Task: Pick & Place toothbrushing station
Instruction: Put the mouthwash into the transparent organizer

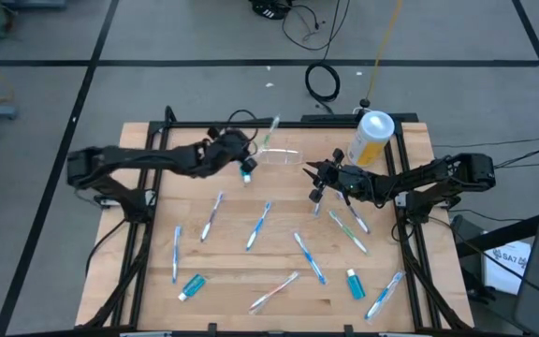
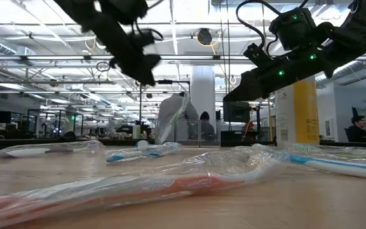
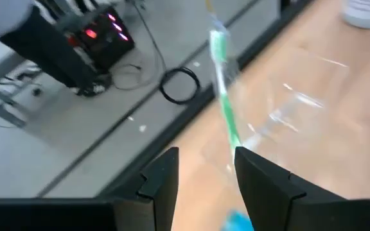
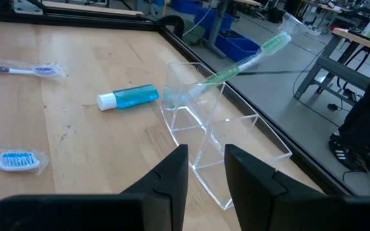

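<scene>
The clear plastic toothbrushing station [image 4: 214, 138] rests on the wooden table near its far edge; it also shows in the high view [image 1: 286, 155]. A wrapped green toothbrush [image 4: 246, 61] has its lower end in the station, and its head sticks out past the far edge. A blue toothpaste tube [image 4: 128, 97] lies beside the station. My left gripper [image 3: 207, 160] is open and hovers left of the station [image 1: 248, 154], with the green toothbrush [image 3: 223, 96] ahead of its fingers. My right gripper [image 4: 206, 157] is open and hovers just right of the station [image 1: 315, 180], pointing at it.
A yellow canister with a white lid [image 1: 372, 139] stands at the far right, behind my right arm. Several wrapped toothbrushes [image 1: 260, 225] and two more toothpaste tubes [image 1: 192, 286] [image 1: 355, 284] lie on the near half. A black rail [image 1: 298, 123] runs along the far edge.
</scene>
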